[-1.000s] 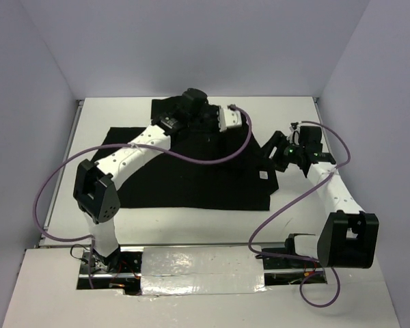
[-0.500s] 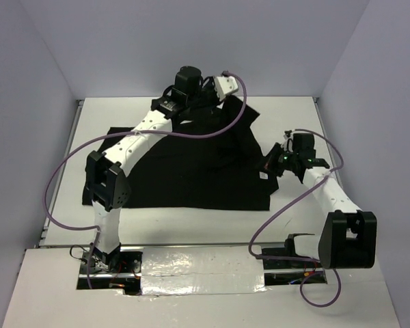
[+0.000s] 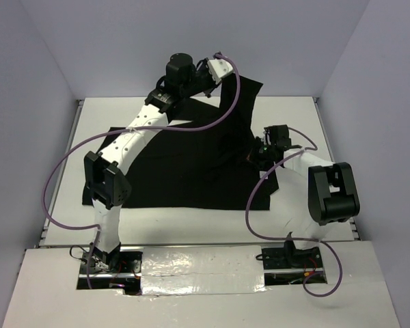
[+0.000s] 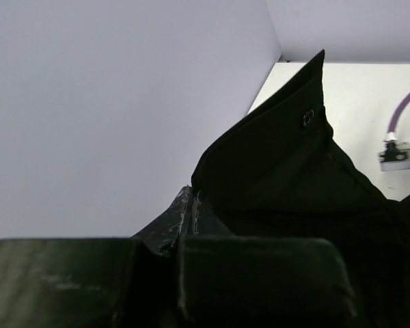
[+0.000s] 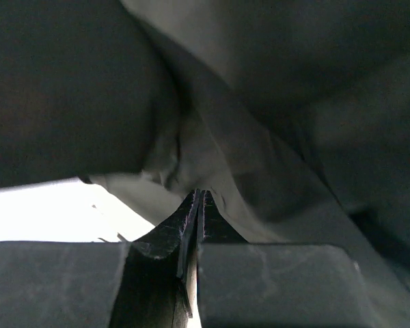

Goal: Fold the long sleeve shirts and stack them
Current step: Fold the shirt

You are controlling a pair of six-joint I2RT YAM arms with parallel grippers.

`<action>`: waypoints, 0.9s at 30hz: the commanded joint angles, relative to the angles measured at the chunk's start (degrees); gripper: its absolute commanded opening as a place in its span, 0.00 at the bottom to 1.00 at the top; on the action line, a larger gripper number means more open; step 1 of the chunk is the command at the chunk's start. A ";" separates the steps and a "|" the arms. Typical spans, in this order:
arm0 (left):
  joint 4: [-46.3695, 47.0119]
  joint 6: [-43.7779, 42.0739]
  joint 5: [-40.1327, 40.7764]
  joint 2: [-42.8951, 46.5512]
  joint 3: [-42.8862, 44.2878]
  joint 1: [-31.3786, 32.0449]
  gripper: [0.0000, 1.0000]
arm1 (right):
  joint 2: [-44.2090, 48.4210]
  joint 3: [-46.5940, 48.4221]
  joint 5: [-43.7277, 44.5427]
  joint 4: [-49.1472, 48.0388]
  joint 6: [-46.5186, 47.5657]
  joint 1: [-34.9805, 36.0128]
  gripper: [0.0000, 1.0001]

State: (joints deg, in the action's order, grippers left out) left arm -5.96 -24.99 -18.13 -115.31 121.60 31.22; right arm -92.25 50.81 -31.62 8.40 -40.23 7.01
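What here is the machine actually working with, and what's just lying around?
Part of the job: plain black soft-fabric long-sleeved shirt; left tool, shut on it; right tool, shut but empty.
Just there: purple cables; white table; silver tape strip.

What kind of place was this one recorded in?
Probably a lab robot cell: a white table boxed in by plain walls, a left arm and right arm bolted at its near edge, and one black shirt as the workpiece.
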 commanded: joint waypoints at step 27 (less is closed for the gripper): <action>1.21 0.56 -14.21 5.97 -7.69 -2.04 0.00 | 12.45 28.37 7.37 3.19 47.60 -0.15 0.81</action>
State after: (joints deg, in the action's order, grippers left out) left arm -6.98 -23.94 -30.15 -112.60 113.71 28.82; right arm -78.48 73.95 -24.34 7.40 1.45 7.20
